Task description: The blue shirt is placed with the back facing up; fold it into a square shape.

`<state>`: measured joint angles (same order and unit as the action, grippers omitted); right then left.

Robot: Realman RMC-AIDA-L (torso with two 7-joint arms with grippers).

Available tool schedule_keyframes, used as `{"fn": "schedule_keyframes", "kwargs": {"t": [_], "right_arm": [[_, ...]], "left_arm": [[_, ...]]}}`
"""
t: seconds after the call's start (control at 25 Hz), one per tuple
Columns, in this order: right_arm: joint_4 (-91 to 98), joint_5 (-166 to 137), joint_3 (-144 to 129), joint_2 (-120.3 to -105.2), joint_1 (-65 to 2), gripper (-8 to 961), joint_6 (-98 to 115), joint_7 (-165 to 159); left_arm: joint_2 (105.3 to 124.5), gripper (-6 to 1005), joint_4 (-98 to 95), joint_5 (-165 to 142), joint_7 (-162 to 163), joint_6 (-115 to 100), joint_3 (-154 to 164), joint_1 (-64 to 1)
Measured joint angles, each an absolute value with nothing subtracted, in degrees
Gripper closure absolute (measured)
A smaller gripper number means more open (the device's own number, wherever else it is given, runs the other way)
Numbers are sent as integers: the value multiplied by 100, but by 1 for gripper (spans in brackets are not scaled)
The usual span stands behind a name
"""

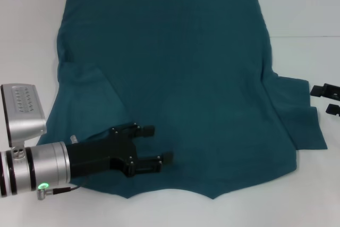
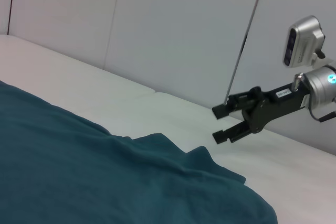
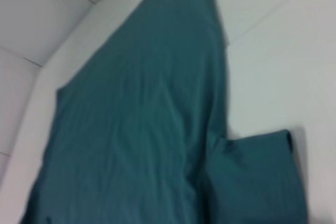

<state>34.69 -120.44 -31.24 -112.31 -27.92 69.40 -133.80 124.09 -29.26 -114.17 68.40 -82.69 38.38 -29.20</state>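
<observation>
the left gripper (image 1: 159,144) is nearest, low over the near left part of the blue shirt (image 1: 175,73), close to the collar edge. its two black fingers (image 1: 166,158) point right and stand apart with nothing between them, so it is released. whether the fingers touch the cloth cannot be told. behind them the black body joins a silver wrist, with a small green light lit on its near side and a silver camera box just above it at the left edge of the head view

the blue shirt lies spread on the white table (image 1: 308,25), plain side up, collar and shoulders toward the near edge and the hem at the far end. its near edge shows a shallow dip in the middle. the left sleeve is folded in over the body, making a diagonal crease on the near left; the right sleeve lies flat, sticking out to the right. a few soft wrinkles run along both side edges

to the right, level with the right sleeve and apart from it, the right gripper (image 1: 329,99) shows at the frame edge. in the left wrist view it (image 2: 224,124) hangs above the table past the sleeve, black fingers spread and empty
</observation>
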Motion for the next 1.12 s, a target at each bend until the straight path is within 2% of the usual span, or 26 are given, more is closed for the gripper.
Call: {"fn": "schedule_keyframes", "kwargs": {"t": [0.52,1.12], "right_arm": [[3393,-12393,-3116,-11488,-2951,40,6321,-13201],[3186,-12366,-3067,-11583,-2983,43,6051,-12967]], "left_arm": [[12410,140,-2919,-11417,6857,-8191,3814,-2918],[12410,140,-2918,-11417,6866,-8121,3823,-2931]]}}
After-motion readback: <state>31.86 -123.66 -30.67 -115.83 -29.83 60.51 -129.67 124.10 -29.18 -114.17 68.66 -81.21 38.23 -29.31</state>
